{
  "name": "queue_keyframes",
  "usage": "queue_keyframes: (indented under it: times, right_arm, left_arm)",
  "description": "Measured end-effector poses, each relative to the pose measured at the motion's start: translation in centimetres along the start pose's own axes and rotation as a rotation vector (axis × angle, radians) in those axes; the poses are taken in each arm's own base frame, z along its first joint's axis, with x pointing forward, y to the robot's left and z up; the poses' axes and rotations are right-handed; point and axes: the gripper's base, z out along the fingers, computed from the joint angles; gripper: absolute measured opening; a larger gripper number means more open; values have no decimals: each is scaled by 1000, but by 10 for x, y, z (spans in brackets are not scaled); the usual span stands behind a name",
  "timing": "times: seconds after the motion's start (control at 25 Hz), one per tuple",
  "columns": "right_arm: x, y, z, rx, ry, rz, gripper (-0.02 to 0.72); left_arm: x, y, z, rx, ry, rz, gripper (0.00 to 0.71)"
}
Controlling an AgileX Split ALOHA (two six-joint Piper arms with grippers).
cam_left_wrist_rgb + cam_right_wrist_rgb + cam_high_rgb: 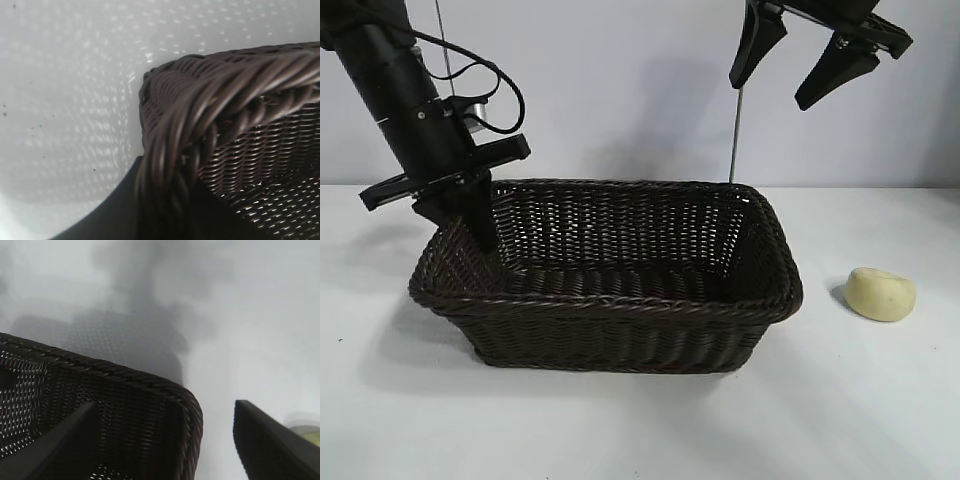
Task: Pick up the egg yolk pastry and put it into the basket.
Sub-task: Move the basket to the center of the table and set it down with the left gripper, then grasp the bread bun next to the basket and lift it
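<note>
Pale yellow, dented egg yolk pastry (880, 294) lies alone.

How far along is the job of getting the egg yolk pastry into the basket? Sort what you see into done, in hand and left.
Done: nothing; the egg yolk pastry lies on the table beside the basket, untouched. In hand: the left gripper is nearly shut at the basket's rim; the right gripper hangs open above, holding nothing. Left: grasp the pastry, lift it and place it in the basket.
</note>
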Motion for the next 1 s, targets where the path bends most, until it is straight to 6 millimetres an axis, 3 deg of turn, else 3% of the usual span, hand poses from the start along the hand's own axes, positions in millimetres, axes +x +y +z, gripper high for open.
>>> queue_keyframes:
  times: [0.12, 0.32, 0.4, 0.68, 1.0]
  right_arm:
    - [0, 0, 0, 0, 0, 0, 538]
    - [0, 0, 0, 0, 0, 0, 538]
    - [0, 0, 0, 0, 0, 0, 538]
    - [0, 0, 0, 0, 0, 0, 538]
    - [0, 0, 0, 0, 0, 0, 538]
  left_arm:
    - [0, 0, 0, 3, -3, -2, 143]
    - [-1, -1, 0, 10, -12, -5, 433]
    - [-1, -1, -1, 10, -13, -4, 478]
    - [4, -9, -26, -6, -45, 27, 508]
    - [17, -26, -81, -52, -160, 92, 508]
